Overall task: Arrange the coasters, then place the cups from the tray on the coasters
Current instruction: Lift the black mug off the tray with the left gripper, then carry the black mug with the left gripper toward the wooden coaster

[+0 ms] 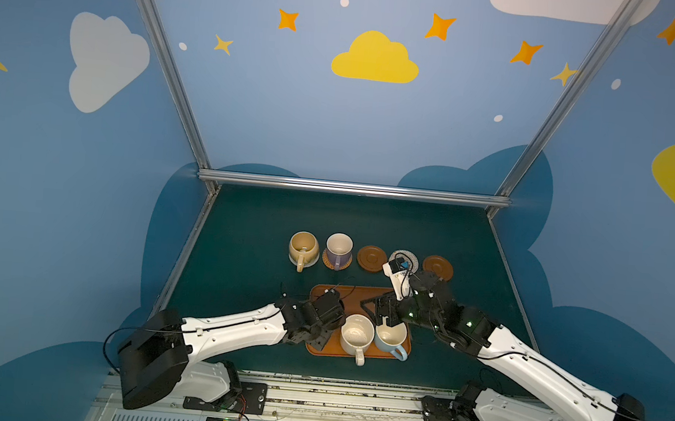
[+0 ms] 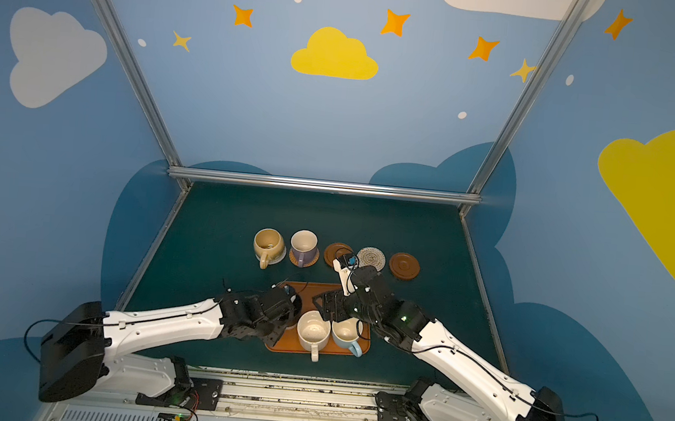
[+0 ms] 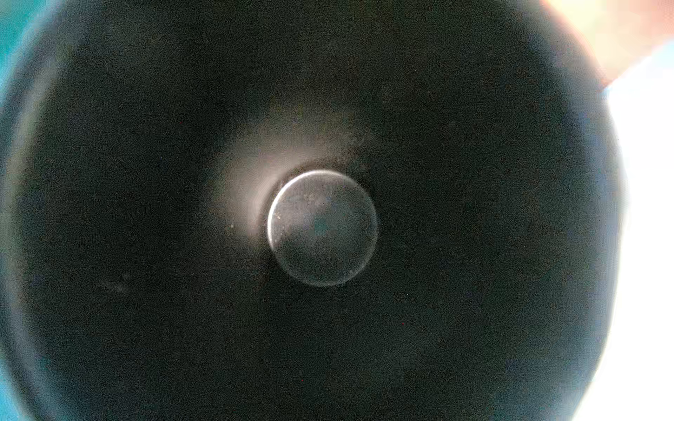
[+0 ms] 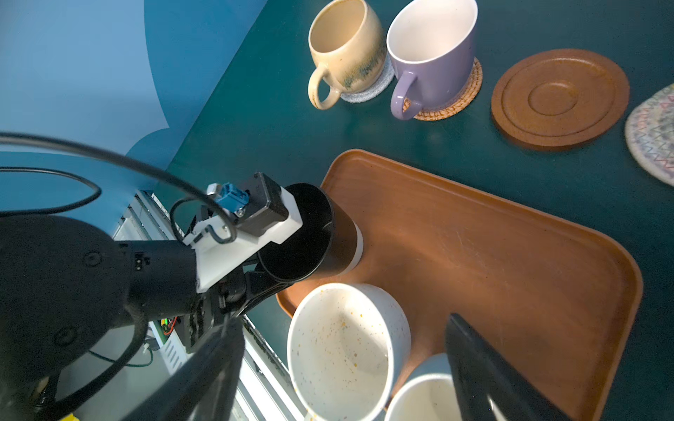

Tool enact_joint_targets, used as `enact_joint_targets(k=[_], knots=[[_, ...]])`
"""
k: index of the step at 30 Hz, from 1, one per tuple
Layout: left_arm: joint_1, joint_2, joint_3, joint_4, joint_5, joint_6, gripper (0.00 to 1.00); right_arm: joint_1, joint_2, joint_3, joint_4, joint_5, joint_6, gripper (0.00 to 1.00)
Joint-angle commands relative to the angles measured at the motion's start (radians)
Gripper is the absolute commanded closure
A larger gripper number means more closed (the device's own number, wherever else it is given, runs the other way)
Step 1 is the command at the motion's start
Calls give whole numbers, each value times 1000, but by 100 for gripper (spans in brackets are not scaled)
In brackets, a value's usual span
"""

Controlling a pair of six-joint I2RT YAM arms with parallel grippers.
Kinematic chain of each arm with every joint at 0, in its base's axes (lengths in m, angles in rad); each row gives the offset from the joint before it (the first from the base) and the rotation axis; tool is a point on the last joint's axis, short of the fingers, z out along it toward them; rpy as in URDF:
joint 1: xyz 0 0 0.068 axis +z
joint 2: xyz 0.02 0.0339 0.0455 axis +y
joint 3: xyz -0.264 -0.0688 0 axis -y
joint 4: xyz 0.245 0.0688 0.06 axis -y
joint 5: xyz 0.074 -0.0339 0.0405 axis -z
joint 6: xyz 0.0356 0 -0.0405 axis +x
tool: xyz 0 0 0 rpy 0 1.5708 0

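Black cup (image 3: 321,226) at left end effector (image 4: 268,280)

1. Both top views: mounted high over the worktop's (image 1: 243,220) near edge, angled down toward its far edge; they share the entire scene
2. Left wrist view: extremely close, looking straight into the black cup (image 3: 146,218)
3. Right wrist view: close above the tray (image 4: 474,255), facing the worktop's far left corner; it shares tray and black cup with the top views

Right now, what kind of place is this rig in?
Probably a staged robot test cell, not a home: aluminium frame, cloud-and-star painted walls, rail-mounted robot arms over a green tabletop.
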Motion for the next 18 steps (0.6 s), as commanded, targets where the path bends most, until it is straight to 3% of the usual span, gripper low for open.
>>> enact_joint_targets(k=[1,13,18], knots=[[6,-26,-2,42,-26,25,71,4,15,30,-3,11,-11,14],[9,-48,33,-7,-59,8,96,4,20,27,0,10,-16,14],[13,-79,69,-46,-62,-4,97,3,5,19,3,20,-13,14]])
